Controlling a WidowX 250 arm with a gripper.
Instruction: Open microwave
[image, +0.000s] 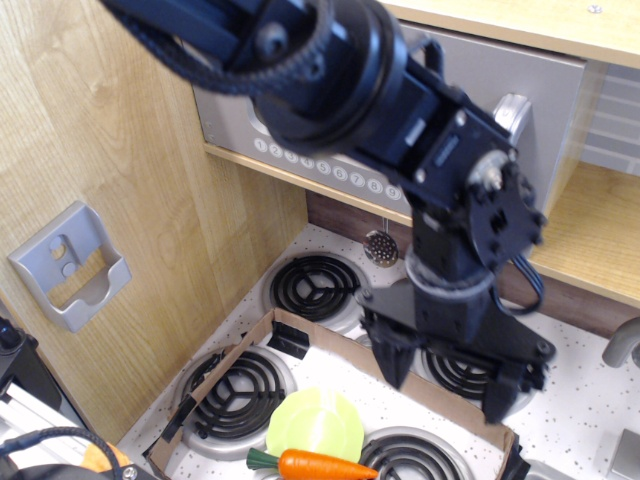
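Your gripper (450, 372) hangs over the middle of the stovetop, jaws spread wide with nothing between them. The microwave (545, 95) sits on the shelf along the back edge, its door apparently closed, though the arm hides most of it. Its silver handle (514, 108) shows just above the wrist, clear of your fingers (392, 358).

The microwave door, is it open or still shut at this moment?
Shut, as far as visible. The microwave front lies flat in its shelf, its silver handle untouched, and the open gripper hangs over the stove burners.
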